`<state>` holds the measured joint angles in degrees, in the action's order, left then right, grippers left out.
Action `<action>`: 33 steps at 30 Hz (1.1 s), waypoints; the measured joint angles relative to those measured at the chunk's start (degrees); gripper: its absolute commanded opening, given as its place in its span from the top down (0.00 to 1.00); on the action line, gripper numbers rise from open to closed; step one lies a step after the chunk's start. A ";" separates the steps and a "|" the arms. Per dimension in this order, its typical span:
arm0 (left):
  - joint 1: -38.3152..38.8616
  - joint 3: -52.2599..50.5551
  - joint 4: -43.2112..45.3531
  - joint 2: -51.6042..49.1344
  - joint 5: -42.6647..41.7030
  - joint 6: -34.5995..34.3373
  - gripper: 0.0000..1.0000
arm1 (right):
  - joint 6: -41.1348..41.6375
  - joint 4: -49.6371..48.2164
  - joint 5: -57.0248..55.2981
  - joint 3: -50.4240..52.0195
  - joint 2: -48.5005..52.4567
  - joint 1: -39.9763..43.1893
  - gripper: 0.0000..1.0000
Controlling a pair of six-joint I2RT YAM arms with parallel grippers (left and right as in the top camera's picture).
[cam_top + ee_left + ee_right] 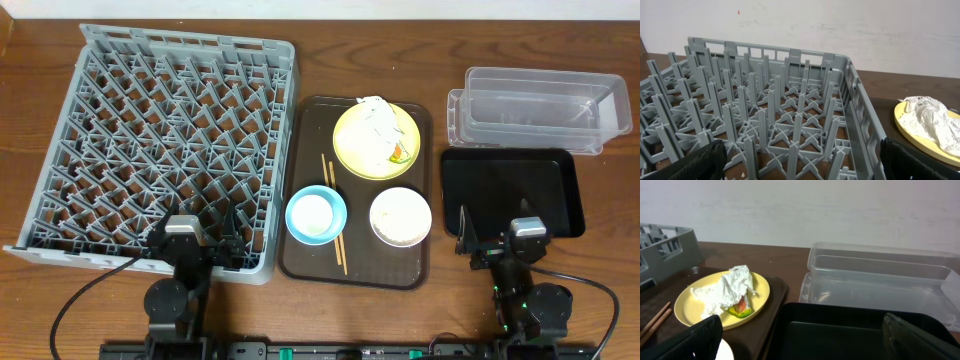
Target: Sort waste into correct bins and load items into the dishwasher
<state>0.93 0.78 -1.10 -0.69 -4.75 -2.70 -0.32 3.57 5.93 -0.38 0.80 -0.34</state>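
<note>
A yellow plate [375,140] on the brown serving tray [305,125] carries a crumpled white napkin [378,118] and a green-orange scrap [400,153]; all three also show in the right wrist view, the plate [685,305], the napkin [730,287] and the scrap [740,310]. A light blue bowl [316,214] holds a small white cup. A cream-white bowl [400,216] holds pale grains. Chopsticks [333,210] lie between the bowls. The grey dish rack [165,140] stands at left. My left gripper [195,240] is open over the rack's near edge. My right gripper [495,235] is open at the black tray's [510,185] near edge.
A clear plastic tub [535,108] stands behind the black tray at the back right, and shows in the right wrist view [880,275]. The rack's upright pegs [765,115] fill the left wrist view. Brown table surface surrounds everything.
</note>
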 measured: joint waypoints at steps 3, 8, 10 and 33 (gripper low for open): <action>0.00 0.00 0.00 0.00 0.00 0.00 0.02 | 0.00 0.00 0.00 0.00 0.00 0.00 0.01; 0.00 0.00 0.00 0.00 0.00 0.00 0.02 | 0.02 0.00 0.00 0.00 0.00 0.00 0.01; 0.00 0.00 0.00 0.00 0.00 0.00 0.02 | 0.70 -0.02 0.00 0.00 0.00 0.00 0.01; 0.00 24.61 -32.00 -16.98 -1.14 -1.99 0.02 | 4.15 8.28 6.23 -19.65 21.88 0.00 0.01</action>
<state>0.93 25.39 -33.10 -17.67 -5.89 -4.69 3.84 11.86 12.16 -20.03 22.68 -0.34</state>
